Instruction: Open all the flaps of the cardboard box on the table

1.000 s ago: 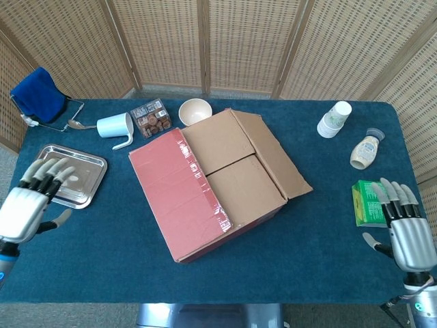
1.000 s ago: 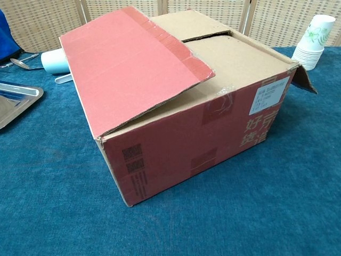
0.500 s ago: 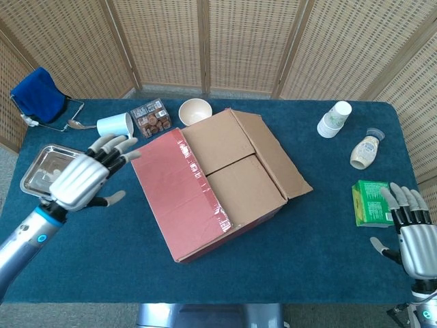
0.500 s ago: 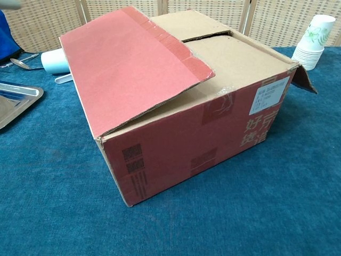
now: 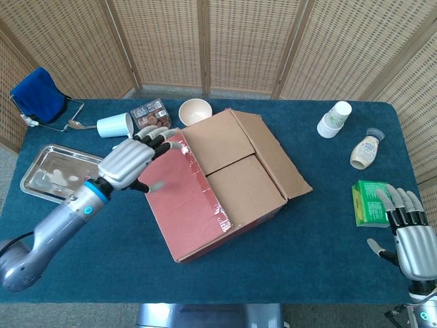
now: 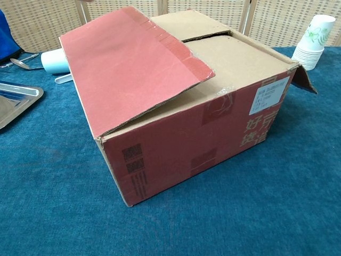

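Box: your cardboard box point(image 5: 225, 181) sits mid-table, turned at an angle to the table edges.
Red flap: the red flap point(image 5: 181, 195) lies down over the box's left half, its front edge slightly lifted in the chest view.
Brown flaps: two inner flaps point(image 5: 232, 167) lie flat; the right flap point(image 5: 276, 157) is folded outward.
Left hand: your left hand point(image 5: 130, 160) hovers over the red flap's far-left corner, fingers spread, holding nothing; contact cannot be told.
Right hand: your right hand point(image 5: 410, 236) is near the table's front-right corner, fingers apart and empty, just beside the green carton point(image 5: 367, 203).
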